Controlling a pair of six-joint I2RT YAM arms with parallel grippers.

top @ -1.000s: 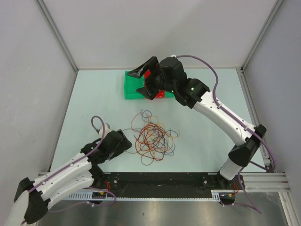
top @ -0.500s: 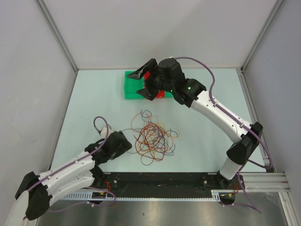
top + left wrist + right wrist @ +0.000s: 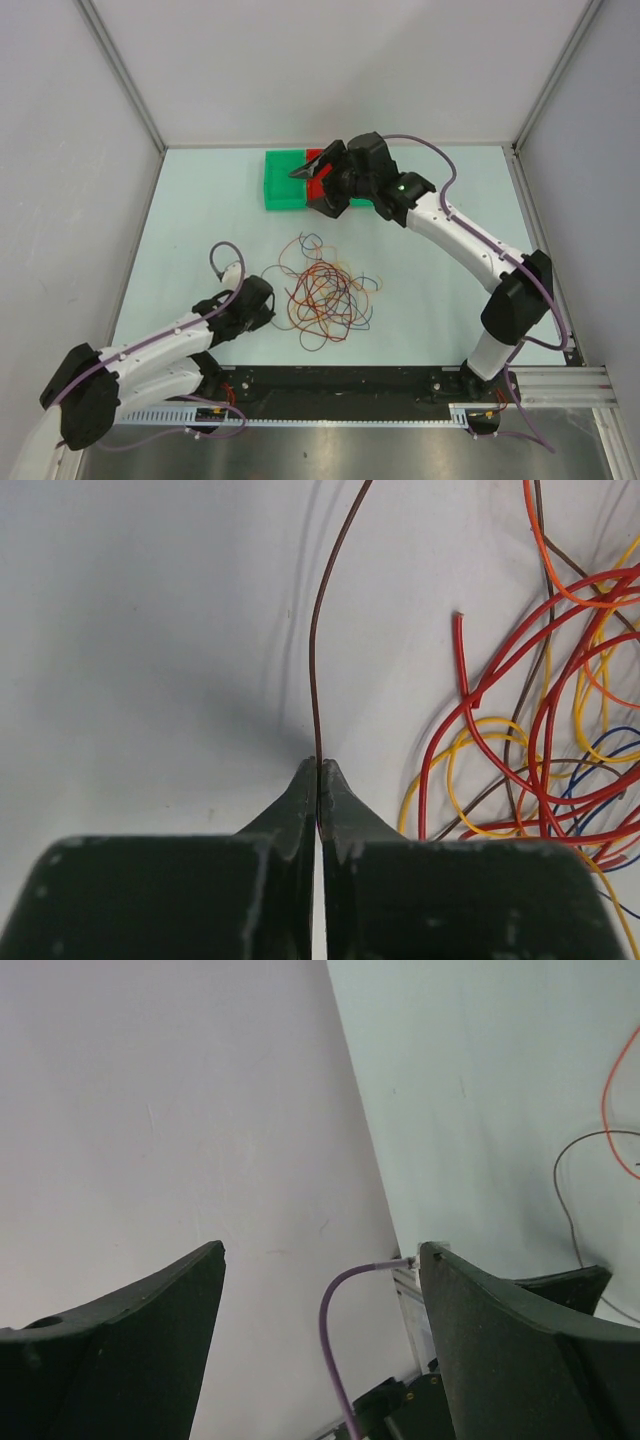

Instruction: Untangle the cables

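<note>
- The left gripper (image 3: 262,306) lies low over the pale table (image 3: 190,220), near the front edge. Its jaws are pressed together on a single brown wire (image 3: 313,650).
- In the left wrist view, that wire runs straight away from the fingertips, then curves off toward the other wires.
- Just to the right of the left gripper, the cables (image 3: 325,295) sit in a loose tangle of red, orange, yellow, blue and brown loops around the middle of the table.
- Farther back, the right gripper (image 3: 312,190) hangs over a green tray (image 3: 283,185) at the table's far edge, well apart from the tangle. Its jaws are spread wide.
- A red tray stands next to the green one, just beside the right gripper.
</note>
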